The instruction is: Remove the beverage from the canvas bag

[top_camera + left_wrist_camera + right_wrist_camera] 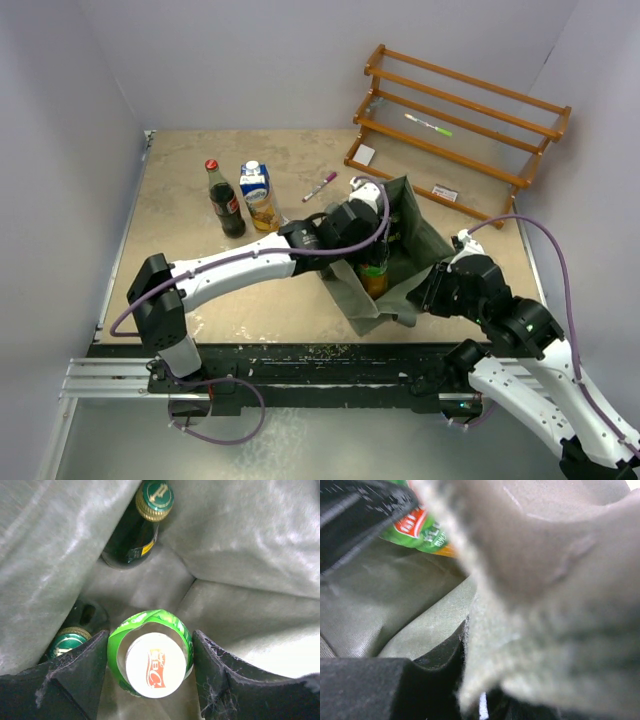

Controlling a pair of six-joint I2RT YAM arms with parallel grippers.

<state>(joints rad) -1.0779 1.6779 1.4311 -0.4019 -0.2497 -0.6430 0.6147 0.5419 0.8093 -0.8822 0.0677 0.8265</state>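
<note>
The grey-green canvas bag (425, 245) lies open right of the table's middle. My left gripper (368, 238) reaches into it. In the left wrist view its fingers (85, 670) press both sides of a green-labelled bottle with a white cap (155, 665); the gripper (150, 652) is shut on it. That bottle, with orange drink, shows in the top view (375, 280) and the right wrist view (422, 535). Two dark green bottles (142, 525) (67, 642) lie deeper in the bag (250, 545). My right gripper (437, 290) is shut on the bag's near edge (545, 580), fabric pinched between its jaws.
A cola bottle (225, 200) and a drink carton (258, 195) stand at the left middle of the table. A pink pen (320, 186) lies beside them. A wooden rack (460, 125) with a green marker (430, 125) stands at the back right.
</note>
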